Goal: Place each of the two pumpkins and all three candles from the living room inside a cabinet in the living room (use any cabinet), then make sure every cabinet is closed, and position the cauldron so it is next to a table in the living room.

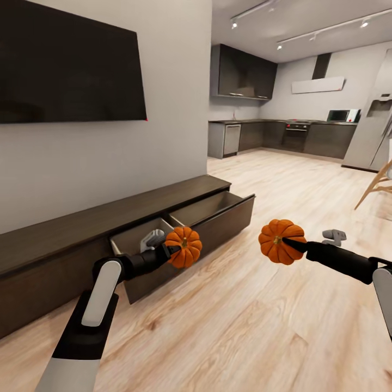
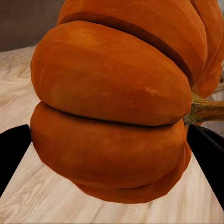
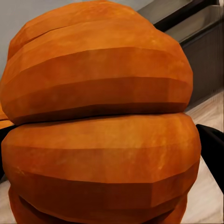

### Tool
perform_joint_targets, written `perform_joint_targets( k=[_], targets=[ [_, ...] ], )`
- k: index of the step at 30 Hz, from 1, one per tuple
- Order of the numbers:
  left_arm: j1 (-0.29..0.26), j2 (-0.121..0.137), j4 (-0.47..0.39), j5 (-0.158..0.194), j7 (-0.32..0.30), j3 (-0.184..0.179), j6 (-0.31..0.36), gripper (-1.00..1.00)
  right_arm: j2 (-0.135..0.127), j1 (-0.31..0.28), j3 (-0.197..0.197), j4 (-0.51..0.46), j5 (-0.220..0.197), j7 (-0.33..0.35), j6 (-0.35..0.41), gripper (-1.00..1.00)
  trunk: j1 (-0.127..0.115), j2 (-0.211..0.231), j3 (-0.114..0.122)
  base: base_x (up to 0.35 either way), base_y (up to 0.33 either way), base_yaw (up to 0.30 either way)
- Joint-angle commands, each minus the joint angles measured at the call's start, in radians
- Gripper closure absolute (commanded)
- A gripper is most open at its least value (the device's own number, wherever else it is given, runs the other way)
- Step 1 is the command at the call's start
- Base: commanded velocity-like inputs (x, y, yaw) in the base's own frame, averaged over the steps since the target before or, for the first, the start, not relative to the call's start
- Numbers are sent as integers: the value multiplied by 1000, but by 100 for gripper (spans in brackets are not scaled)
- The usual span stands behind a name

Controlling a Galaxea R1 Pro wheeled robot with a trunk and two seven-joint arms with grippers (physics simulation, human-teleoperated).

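Note:
My left gripper [image 1: 175, 250] is shut on a ribbed orange pumpkin [image 1: 185, 246], held just over the front of the cabinet's [image 1: 65, 234] pulled-out left drawer [image 1: 142, 272]. In the left wrist view that pumpkin [image 2: 112, 116] sits between black fingers [image 2: 14, 151]. A second orange pumpkin [image 1: 276, 242] hangs over the floor to the right of the drawers, with my right gripper [image 1: 287, 243] shut on it. The right wrist view shows this pumpkin [image 3: 100, 126] up close. The right drawer [image 1: 220, 209] also stands pulled out. The candles are out of view.
A pale grey part of my left arm shows in front of the left drawer. A small grey part of my right arm shows against the wood floor. A dark TV [image 1: 71, 60] hangs above the cabinet. Kitchen cupboards [image 1: 283, 136] and wooden chair legs [image 1: 375, 188] lie beyond.

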Motion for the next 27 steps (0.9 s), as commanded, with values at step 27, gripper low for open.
perform_joint_targets(
  k=[27],
  targets=[
    [-1, 0, 2, 18, 13, 0, 0, 100, -1, -5, -2, 0, -10, 5, 12, 100, 0, 0, -13, 295, -200, 113]
  ],
)
